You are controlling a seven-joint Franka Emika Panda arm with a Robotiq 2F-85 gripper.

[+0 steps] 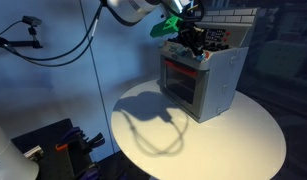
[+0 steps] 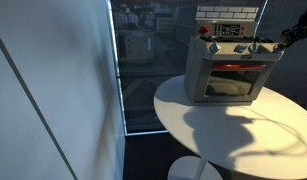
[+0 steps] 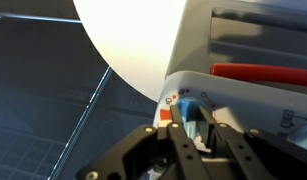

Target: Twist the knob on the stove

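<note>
Stove (image 1: pixel 201 78) sits on the round white worktop (image 1: pixel 233 140), towards its far side from the camera in an exterior view. Its red-handled door (image 1: pixel 180 72) faces the open part of the worktop. In both exterior views it stands upright and square on the surface.

In an exterior view (image 2: pixel 228 68) the brick-patterned back panel (image 2: pixel 231 14) rises behind the stove top, a red knob (image 2: pixel 203 30) sits at one end of it, and the knob row (image 2: pixel 233 48) runs just above the door.

Gripper (image 1: pixel 190 38) comes in from above at the stove's upper front edge, at knob-row height. A green part (image 1: pixel 171 25) on the wrist sits just above the stove. In an exterior view the gripper (image 2: pixel 283 40) reaches the end of the knob row furthest from the red knob.

In the wrist view the gripper (image 3: pixel 196 128) is opening around a pale blue knob (image 3: pixel 190 112), with one dark finger (image 3: pixel 179 140) on each side of it. The red door handle (image 3: pixel 263 72) lies just beyond the knob, and the worktop edge (image 3: pixel 133 40) shows past the stove's corner.

Arm and cable shadows fall on the worktop in front of the stove. Black cables (image 1: pixel 63 45) hang well away from the stove.
</note>
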